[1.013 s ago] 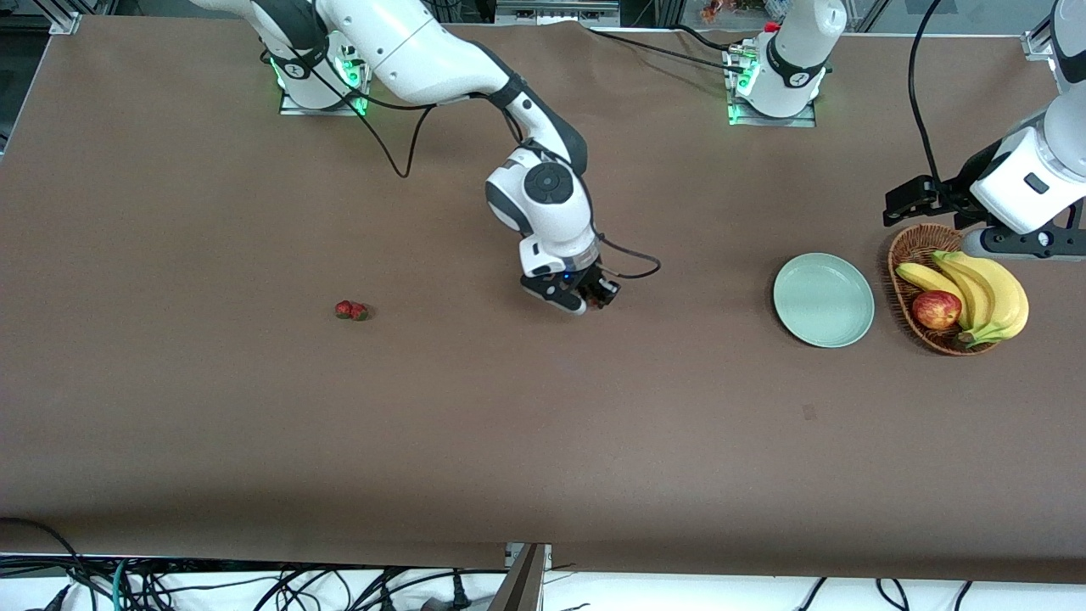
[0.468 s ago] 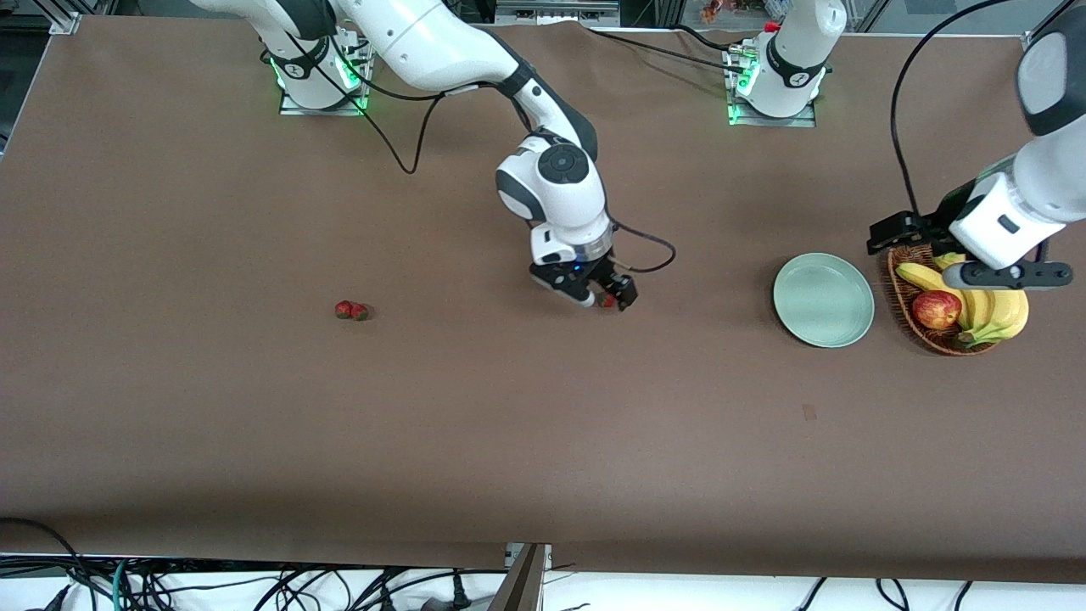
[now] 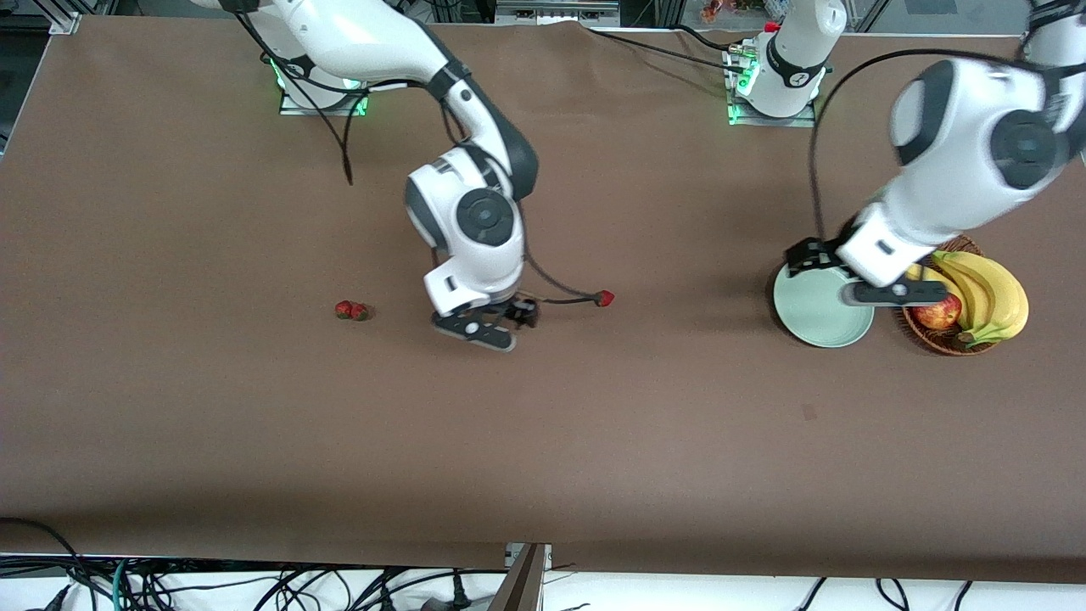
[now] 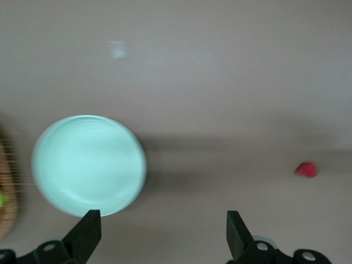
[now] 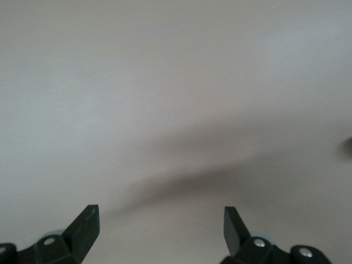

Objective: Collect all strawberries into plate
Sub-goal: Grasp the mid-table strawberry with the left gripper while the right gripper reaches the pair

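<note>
We note the right gripper (image 3: 496,327) low over bare table near mid-table, fingers spread wide with nothing between them; the right wrist view shows only plain tabletop past the two fingertips (image 5: 85,220). One strawberry (image 3: 605,298) lies on the table just off this gripper, toward the left arm's end, touching nothing but the cloth. We see a thin dark cable from the right wrist looping close to it. Two more strawberries (image 3: 350,311) sit together, touching each other, on the table toward the right arm's end, well apart from the right gripper.

We log the left gripper (image 3: 827,276) hanging over the plate (image 3: 819,327), at its rim toward the robots' bases, fingers wide apart and holding nothing. In the left wrist view the plate (image 4: 88,165) appears bare, just ahead of one fingertip (image 4: 88,228), and the single strawberry (image 4: 306,169) shows well apart from the plate. The wicker basket (image 3: 933,339) with bananas (image 3: 988,293) and an apple (image 3: 933,312) stands just beside the plate, partly under the left arm's wrist. No berry is on the plate.
</note>
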Action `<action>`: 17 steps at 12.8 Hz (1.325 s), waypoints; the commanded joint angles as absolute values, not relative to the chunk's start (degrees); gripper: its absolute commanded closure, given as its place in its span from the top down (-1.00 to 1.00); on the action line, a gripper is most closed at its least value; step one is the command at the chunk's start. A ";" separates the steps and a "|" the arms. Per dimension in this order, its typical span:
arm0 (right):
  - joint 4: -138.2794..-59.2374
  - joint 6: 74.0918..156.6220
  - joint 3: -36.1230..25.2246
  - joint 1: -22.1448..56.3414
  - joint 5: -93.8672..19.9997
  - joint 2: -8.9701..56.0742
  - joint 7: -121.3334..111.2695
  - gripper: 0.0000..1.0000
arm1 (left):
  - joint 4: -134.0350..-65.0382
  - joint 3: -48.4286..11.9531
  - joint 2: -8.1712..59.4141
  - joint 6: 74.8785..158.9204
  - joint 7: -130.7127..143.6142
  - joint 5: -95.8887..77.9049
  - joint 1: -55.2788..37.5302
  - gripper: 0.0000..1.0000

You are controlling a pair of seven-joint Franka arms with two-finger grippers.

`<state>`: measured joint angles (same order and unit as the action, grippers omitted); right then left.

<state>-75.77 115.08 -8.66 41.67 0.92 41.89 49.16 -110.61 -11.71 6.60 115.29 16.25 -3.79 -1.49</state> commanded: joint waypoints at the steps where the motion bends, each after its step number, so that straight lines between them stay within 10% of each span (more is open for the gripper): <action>1: -87.94 114.96 -10.98 38.08 0.62 34.13 36.34 0.99 | -111.00 -20.53 10.62 122.67 30.09 -3.34 -1.67 1.00; 10: -110.02 127.96 -13.71 31.47 -1.85 28.57 22.43 0.63 | -110.66 -27.68 31.79 140.96 79.15 32.57 -12.57 1.00; 17: -112.06 129.73 -13.80 30.50 -2.72 28.21 20.48 0.51 | -105.56 -27.86 39.46 142.03 83.93 37.27 -12.66 1.00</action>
<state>-109.98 129.04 -14.07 30.91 -1.71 30.23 22.12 -107.99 -27.26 37.41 142.27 82.45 35.66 -12.88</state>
